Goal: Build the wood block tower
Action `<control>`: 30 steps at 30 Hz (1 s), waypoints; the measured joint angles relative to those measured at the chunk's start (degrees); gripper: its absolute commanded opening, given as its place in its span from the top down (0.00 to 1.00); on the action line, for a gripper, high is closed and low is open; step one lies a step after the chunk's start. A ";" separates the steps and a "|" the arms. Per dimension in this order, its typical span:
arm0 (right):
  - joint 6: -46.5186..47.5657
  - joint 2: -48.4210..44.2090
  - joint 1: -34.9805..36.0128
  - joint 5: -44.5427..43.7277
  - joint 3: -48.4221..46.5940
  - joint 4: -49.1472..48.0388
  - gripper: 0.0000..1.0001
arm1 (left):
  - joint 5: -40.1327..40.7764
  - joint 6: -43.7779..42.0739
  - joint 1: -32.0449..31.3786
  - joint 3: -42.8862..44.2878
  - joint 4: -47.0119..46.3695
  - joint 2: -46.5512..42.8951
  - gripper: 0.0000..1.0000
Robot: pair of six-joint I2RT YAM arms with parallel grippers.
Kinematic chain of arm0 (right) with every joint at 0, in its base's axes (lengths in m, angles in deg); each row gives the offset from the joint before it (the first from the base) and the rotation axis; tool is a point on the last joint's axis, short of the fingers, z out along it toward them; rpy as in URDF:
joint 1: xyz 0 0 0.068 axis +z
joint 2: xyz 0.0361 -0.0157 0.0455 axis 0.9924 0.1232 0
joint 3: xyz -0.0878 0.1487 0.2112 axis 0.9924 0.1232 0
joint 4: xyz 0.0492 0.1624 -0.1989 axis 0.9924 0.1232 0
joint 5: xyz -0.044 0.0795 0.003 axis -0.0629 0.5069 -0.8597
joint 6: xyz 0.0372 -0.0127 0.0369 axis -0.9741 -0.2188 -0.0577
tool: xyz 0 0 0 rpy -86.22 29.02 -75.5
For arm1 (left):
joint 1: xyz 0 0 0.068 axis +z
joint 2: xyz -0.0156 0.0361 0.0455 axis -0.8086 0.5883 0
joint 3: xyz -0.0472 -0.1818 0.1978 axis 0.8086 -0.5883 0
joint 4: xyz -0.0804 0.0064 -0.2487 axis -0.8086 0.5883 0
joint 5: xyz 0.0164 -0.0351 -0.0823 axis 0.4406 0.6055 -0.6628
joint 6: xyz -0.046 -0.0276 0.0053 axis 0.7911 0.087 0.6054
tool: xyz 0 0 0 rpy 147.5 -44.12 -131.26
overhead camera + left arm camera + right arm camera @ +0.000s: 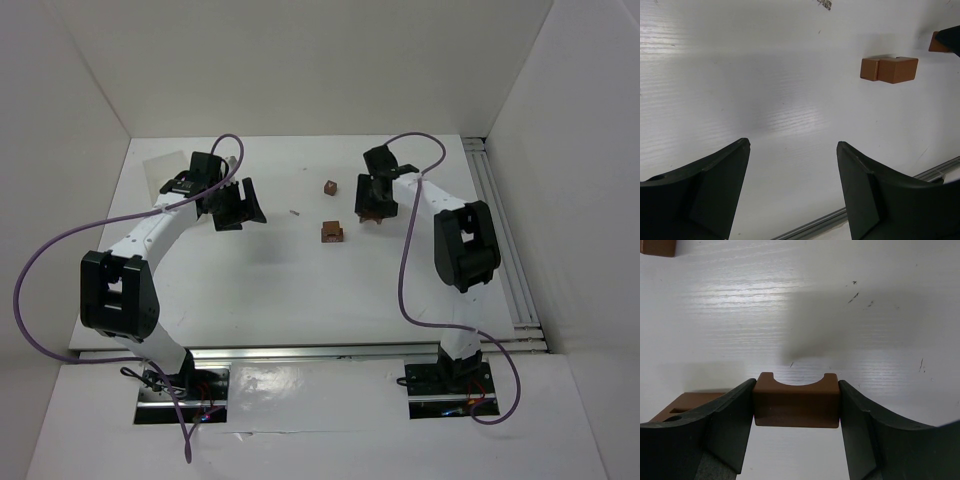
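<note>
Right gripper [797,390] is clamped on an arched wood block [796,407], to the right of the tower [332,232]. Left gripper [792,150] stands wide open and empty. Tower appears barely begun at mid-table [250,290]; one loose cube [330,187] lies beyond it. Most stacking evidently remains.

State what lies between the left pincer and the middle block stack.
Between left pincer and block stack, only a tiny pale sliver on bare table, in the top view.
</note>
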State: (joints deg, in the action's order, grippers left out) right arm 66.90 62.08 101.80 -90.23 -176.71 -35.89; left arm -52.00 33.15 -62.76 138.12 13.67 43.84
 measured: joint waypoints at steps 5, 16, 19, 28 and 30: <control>0.00 0.00 0.37 -0.55 0.00 0.00 0.50 | -0.26 0.02 0.00 0.00 -0.04 0.00 0.18; 0.00 0.17 0.37 -0.26 0.00 -0.07 0.50 | -0.28 0.00 0.00 0.00 -0.04 0.00 0.18; 0.00 0.24 0.37 0.55 0.00 -0.07 0.50 | -0.28 0.02 0.00 0.00 -0.04 0.00 0.18; 0.00 1.68 0.37 1.60 0.00 -0.09 0.50 | -0.44 0.02 0.00 0.00 -0.07 0.00 0.18; 0.00 2.08 0.37 1.57 0.00 -0.11 0.50 | -0.44 0.02 0.00 0.00 -0.07 0.00 0.18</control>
State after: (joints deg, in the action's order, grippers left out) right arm 66.90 64.15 102.17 -88.66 -176.71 -36.00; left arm -52.43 33.17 -62.76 138.12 13.60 43.84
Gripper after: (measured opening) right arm 0.693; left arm 0.827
